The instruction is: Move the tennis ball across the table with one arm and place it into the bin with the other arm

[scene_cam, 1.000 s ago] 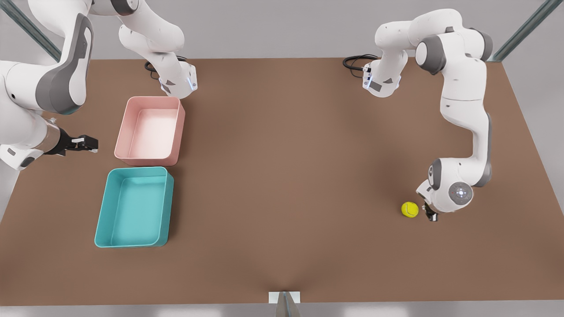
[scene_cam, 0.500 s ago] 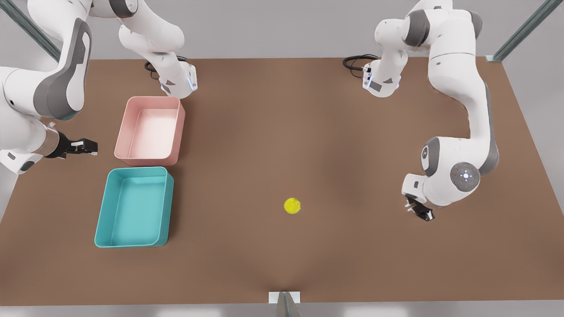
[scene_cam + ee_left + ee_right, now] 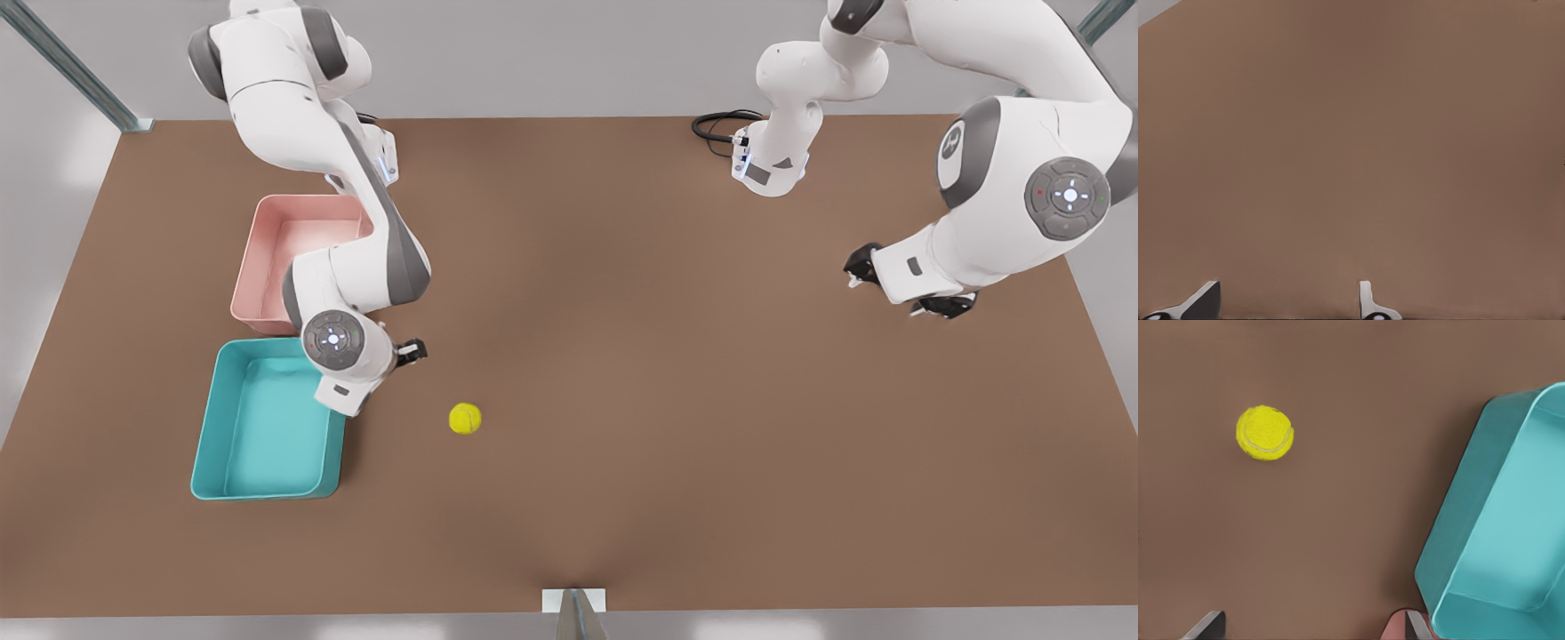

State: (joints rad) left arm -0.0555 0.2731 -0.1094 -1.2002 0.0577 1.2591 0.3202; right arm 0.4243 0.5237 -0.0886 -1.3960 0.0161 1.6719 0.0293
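Though the ball (image 3: 465,418) lies loose on the table (image 3: 622,498), well apart from both arms, it sits much closer to the right gripper (image 3: 411,350), which hangs at the front view's left, just beside the bin's (image 3: 206,444) far right corner. From that gripper the ball lies toward the front view's right and a little nearer the camera, with bare table between them; the bin is on the gripper's other side. By my reading, the pickup falls to this arm, which must shift out over the ball and drop. Its fingers (image 3: 1205,625) are spread wide and hold nothing. The left gripper (image 3: 907,292) waits high at the front view's far right, fingertips (image 3: 1365,297) parted and empty.

The right wrist view shows the ball's pale seam and the bin's rounded corner together with a sliver of pink tray (image 3: 1399,628); the front view shows the pink tray (image 3: 267,258) beyond the bin.
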